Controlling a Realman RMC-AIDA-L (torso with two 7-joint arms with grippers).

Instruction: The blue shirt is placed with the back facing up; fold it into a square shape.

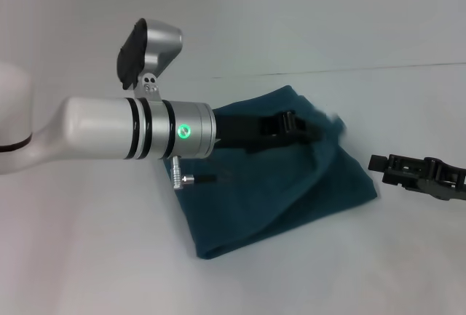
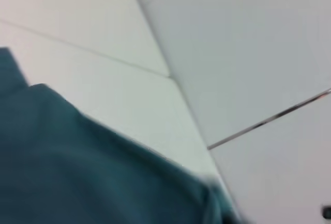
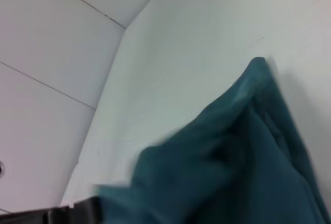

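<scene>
The bench [image 1: 87, 257] is plain white and carries everything in view. The shirt [image 1: 277, 198] lies near its middle as a folded, roughly four-sided bundle, plain teal side up. Its long axis runs on a diagonal, from the near corner toward the robot's left up to the far corner toward the right, where the cloth is lifted off the bench and blurred.

The left arm reaches in from the left across the shirt. The left hand [image 1: 309, 127] sits at that raised far edge with cloth bunched at its tips, and its fingers are pinching the cloth.

The right hand [image 1: 377, 164] hangs low, just beside the shirt's right edge and apart from it, fingers partly open, holding nothing.
</scene>
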